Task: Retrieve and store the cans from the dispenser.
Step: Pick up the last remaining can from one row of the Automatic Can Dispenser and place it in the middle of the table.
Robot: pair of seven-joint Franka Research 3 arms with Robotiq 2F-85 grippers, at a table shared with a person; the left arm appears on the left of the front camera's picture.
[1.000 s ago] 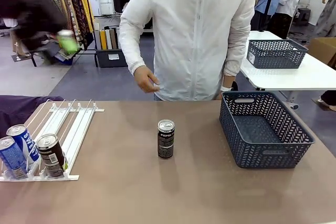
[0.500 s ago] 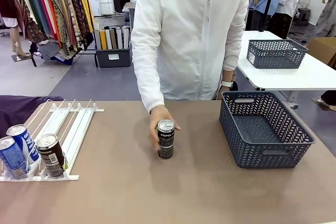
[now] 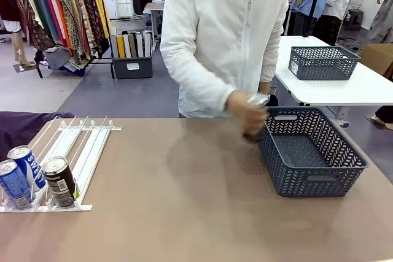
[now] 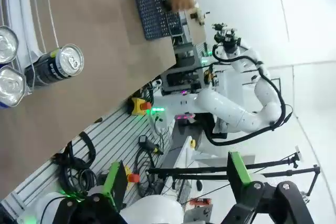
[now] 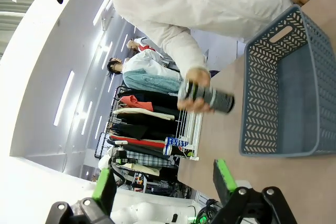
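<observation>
left tool (image 4: 176,178) gapes wide; person's hand (image 3: 244,111) half hides blurred can (image 5: 218,99).

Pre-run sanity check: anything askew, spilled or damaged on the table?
Nothing stands out. Three cans stand upright at the near end of the dispenser; the basket sits level and empty. The one tilted can is in the person's hand by the basket.

Person (image 3: 227,41), upper centre: white zip-front jacket, long sleeves. Left end effector (image 4: 176,174), right end effector (image 5: 165,179): black, green pads.
</observation>
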